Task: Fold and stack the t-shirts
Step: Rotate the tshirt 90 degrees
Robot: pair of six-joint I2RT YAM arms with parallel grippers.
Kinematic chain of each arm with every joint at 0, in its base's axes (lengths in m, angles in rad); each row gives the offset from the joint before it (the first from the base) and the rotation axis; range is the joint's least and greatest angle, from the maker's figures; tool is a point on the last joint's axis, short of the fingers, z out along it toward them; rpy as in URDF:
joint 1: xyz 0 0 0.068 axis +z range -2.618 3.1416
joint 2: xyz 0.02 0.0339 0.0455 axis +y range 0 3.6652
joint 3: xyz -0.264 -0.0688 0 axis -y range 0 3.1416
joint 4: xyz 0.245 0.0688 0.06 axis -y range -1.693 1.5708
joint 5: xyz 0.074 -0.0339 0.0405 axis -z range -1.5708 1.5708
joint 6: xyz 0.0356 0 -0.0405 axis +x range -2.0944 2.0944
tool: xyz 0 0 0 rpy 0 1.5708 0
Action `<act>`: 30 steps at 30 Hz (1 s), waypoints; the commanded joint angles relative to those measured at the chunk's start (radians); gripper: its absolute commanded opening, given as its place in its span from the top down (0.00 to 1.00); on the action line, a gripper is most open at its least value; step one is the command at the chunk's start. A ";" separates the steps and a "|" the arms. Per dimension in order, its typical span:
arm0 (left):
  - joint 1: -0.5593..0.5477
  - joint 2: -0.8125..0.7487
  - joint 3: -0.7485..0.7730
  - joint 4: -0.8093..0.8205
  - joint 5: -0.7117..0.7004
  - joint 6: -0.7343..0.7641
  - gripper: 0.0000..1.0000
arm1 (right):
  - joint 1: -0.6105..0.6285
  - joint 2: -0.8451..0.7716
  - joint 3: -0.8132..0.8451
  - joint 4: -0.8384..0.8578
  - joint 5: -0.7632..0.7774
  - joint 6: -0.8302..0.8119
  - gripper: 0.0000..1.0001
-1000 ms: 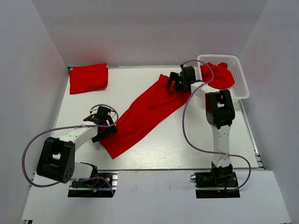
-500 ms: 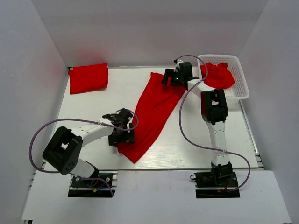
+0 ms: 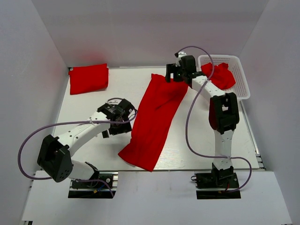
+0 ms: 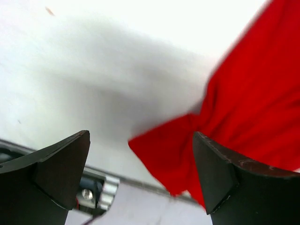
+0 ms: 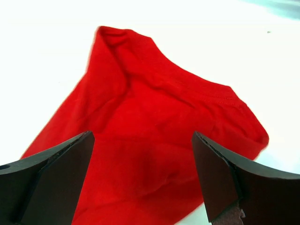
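Top external: your left tool point(image 3: 123, 123) sits beside the long red cloth t-shirt point(image 3: 154, 117), right tool point(image 3: 174, 76) over its far end, both gaping empty.

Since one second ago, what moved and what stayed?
The spread t-shirt swung: its near end moved right, so it now points toward the near edge. The left tool, open, stands apart beside it; the right tool, open, hovers at its far end. The folded t-shirt and the t-shirt in the basket stayed.
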 commanded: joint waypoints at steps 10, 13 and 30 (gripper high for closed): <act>0.058 0.184 0.206 0.344 -0.182 0.296 0.00 | 0.165 -0.012 0.002 -0.303 0.239 0.138 0.10; 0.080 0.224 0.206 0.474 -0.076 0.404 0.00 | 0.167 0.060 0.056 -0.374 0.213 0.166 0.10; 0.184 0.176 0.141 0.662 0.147 0.588 0.00 | 0.101 0.420 0.421 -0.313 0.159 0.055 0.10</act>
